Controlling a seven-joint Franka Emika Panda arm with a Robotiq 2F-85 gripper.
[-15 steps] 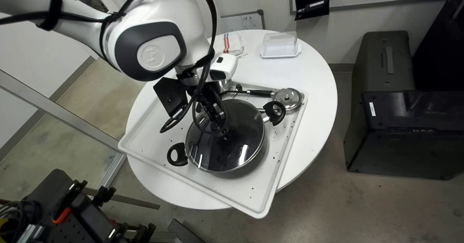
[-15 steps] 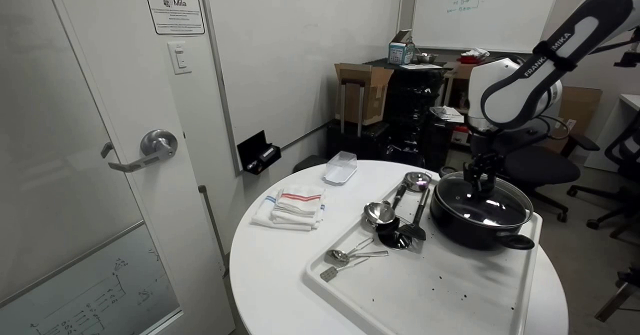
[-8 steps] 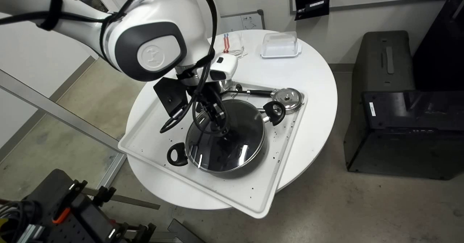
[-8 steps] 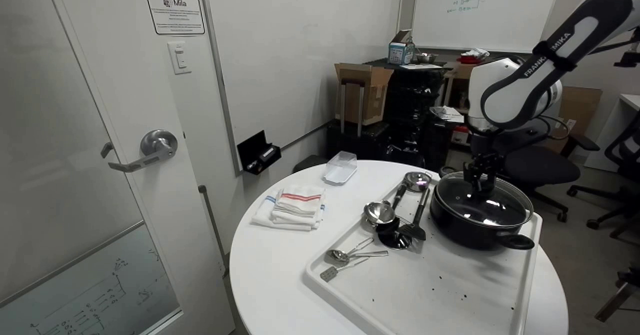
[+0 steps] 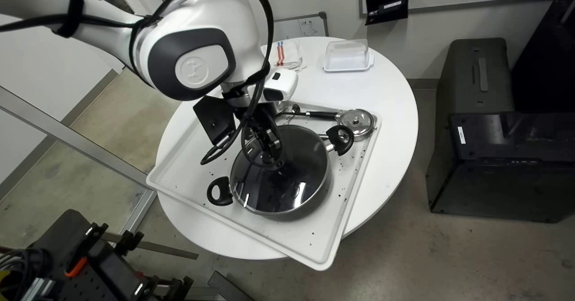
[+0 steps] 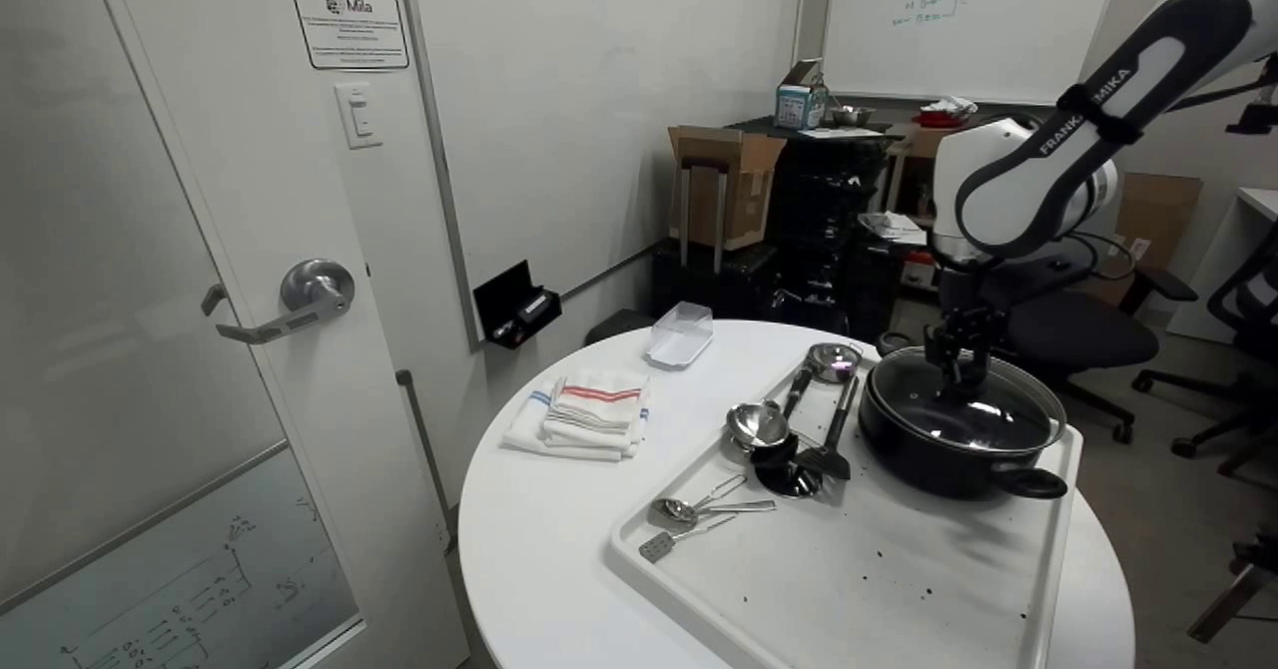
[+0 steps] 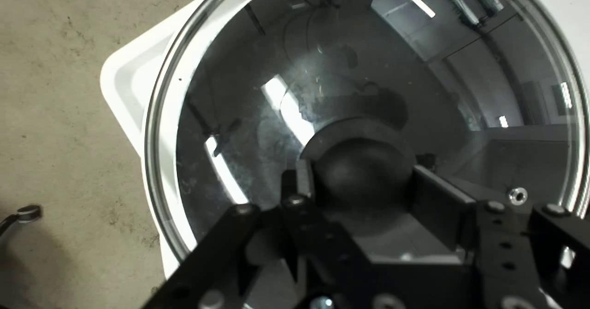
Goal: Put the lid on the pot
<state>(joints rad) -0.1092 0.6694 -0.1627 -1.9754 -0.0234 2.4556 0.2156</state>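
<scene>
The lid (image 5: 294, 182), a round clear glass disc with a metal rim, is level over the pot in both exterior views (image 6: 914, 409). The pot (image 6: 929, 464) is wide and black, with black loop handles. In the wrist view the lid (image 7: 368, 87) fills most of the picture, and white tray shows through its glass at the left. I cannot tell whether the rim touches the pot all round. My gripper (image 7: 362, 170) has its fingers on both sides of the lid's dark knob and is shut on it. The gripper also shows in both exterior views (image 5: 272, 161) (image 6: 960, 374).
The pot stands on a white tray (image 6: 849, 579) on a round white table (image 6: 539, 539). Beside the pot lie metal strainers (image 6: 759, 425), a black spatula (image 6: 827, 457) and small utensils (image 6: 689, 511). Folded towels (image 6: 589, 414) and a clear container (image 6: 681, 337) lie on the table.
My gripper and the lid have moved down slightly together, and the arm has shifted a little. The pot and the utensils have not moved.
</scene>
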